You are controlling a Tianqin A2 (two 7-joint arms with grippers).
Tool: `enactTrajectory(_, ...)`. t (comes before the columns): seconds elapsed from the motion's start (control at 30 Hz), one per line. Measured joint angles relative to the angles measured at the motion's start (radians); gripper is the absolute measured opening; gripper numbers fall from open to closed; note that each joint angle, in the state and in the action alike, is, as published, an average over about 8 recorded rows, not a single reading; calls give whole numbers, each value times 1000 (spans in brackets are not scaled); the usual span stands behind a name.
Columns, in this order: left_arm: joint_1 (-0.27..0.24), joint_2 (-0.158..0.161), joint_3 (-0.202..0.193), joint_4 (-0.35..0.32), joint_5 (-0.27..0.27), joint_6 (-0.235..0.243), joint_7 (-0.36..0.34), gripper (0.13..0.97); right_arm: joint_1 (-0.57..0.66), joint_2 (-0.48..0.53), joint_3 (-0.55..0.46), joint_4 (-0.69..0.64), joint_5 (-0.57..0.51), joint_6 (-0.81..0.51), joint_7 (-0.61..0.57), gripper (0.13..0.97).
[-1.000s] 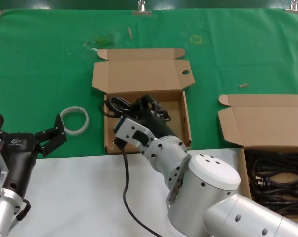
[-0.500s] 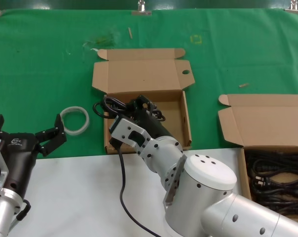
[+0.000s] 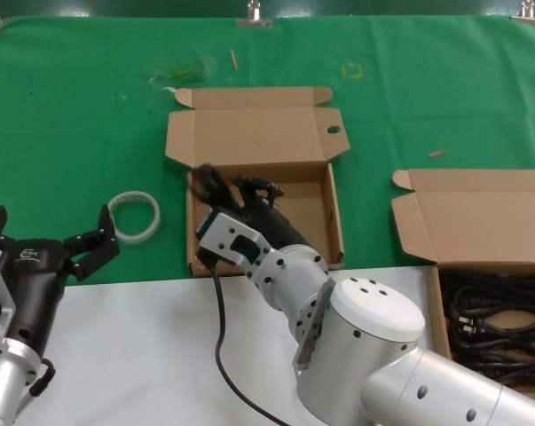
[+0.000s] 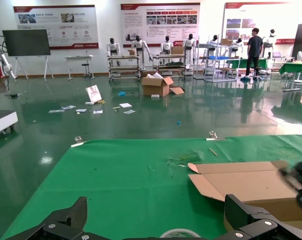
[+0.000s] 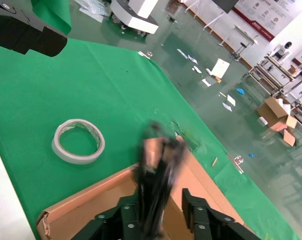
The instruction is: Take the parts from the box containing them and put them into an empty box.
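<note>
Green cloth is spreading behind the right gripper (image 3: 236, 200), which is releasing a dangling cable (image 5: 156, 185) just above the empty box (image 3: 325, 222) at centre frame, table directly beneath.

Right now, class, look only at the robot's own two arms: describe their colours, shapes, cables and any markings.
The right arm is made of silver-white rounded cylinders dotted with small dark screw holes, with a long black wire trailing from its black pincer. The left arm has a black housing with small white lettering above a ribbed silver segment, ending in a black pincer with toothed fingers.
</note>
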Motion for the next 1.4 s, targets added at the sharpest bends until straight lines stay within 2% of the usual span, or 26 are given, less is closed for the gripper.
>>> enactTrajectory(0.23, 0, 0, 0, 0, 0, 0, 0, 966, 0, 0, 0, 0, 0, 0, 0, 380)
enactTrajectory(0.5, 0, 0, 0, 0, 0, 0, 0, 966, 0, 0, 0, 0, 0, 0, 0, 590)
enactTrajectory(0.63, 0, 0, 0, 0, 0, 0, 0, 966, 0, 0, 0, 0, 0, 0, 0, 590)
enactTrajectory(0.83, 0, 0, 0, 0, 0, 0, 0, 966, -7, 0, 11, 3, -10, -7, 13, 732)
enactTrajectory(1.2, 0, 0, 0, 0, 0, 0, 0, 966, -81, 0, 123, 30, -114, -80, 151, 903)
enactTrajectory(1.4, 0, 0, 0, 0, 0, 0, 0, 966, -134, 0, 204, 50, -190, -133, 251, 939)
